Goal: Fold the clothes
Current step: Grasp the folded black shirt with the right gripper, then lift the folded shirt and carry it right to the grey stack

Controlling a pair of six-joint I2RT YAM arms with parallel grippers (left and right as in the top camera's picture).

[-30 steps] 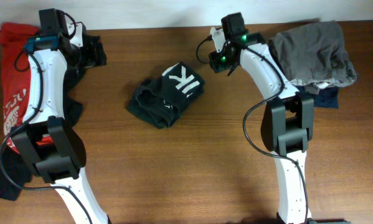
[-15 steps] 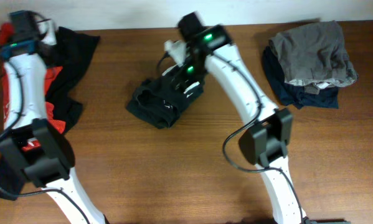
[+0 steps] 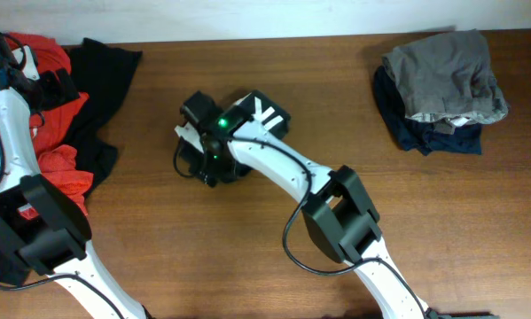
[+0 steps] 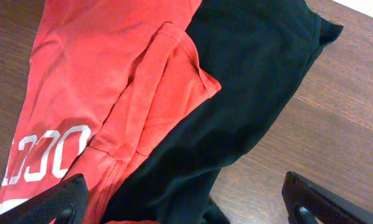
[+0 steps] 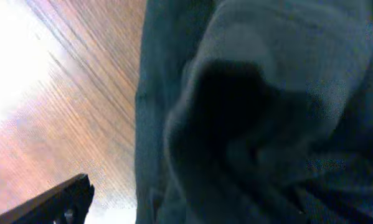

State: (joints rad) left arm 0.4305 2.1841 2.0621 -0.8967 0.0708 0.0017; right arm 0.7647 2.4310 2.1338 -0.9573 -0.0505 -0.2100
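The black T-shirt with white letters (image 3: 274, 120) lies bunched at the table's middle. My right gripper (image 5: 192, 211) is down on its left part. Dark cloth fills most of the right wrist view, with one finger (image 5: 68, 205) far out at the lower left and the other out of sight; the jaws stand wide. At the far left, my left gripper (image 4: 189, 211) hovers open over a red garment (image 4: 99, 74) with white print and a plain black garment (image 4: 254, 81), holding nothing.
A grey garment (image 3: 447, 75) lies folded on a navy one (image 3: 425, 133) at the back right. Red and black clothes (image 3: 57, 164) spread along the left edge. Bare wooden table (image 3: 203, 248) shows in front of the lettered shirt.
My right arm has swung left from beside the grey pile across to the lettered shirt's left side, its jaws widening. My left arm has moved further left toward the table's corner.
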